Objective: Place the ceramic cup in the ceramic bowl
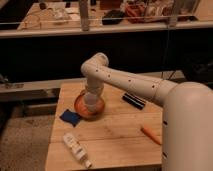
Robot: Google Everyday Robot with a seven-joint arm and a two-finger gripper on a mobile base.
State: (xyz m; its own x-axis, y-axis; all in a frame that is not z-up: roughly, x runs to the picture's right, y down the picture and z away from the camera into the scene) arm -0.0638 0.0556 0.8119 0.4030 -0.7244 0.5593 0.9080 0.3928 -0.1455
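The orange-brown ceramic bowl [82, 108] sits on the left half of the wooden table [115, 142]. My white arm reaches in from the lower right and bends down over it. My gripper [92, 100] hangs straight down into the bowl's middle. A small white rounded shape, seemingly the ceramic cup [92, 105], is at the gripper's tip inside the bowl. I cannot tell whether the cup rests on the bowl's bottom or is held just above it.
A dark blue cloth [70, 117] lies just front-left of the bowl. A white labelled bottle [75, 147] lies near the table's front left. A black oblong object [133, 100] lies right of the bowl, and an orange stick-like item [150, 134] front right.
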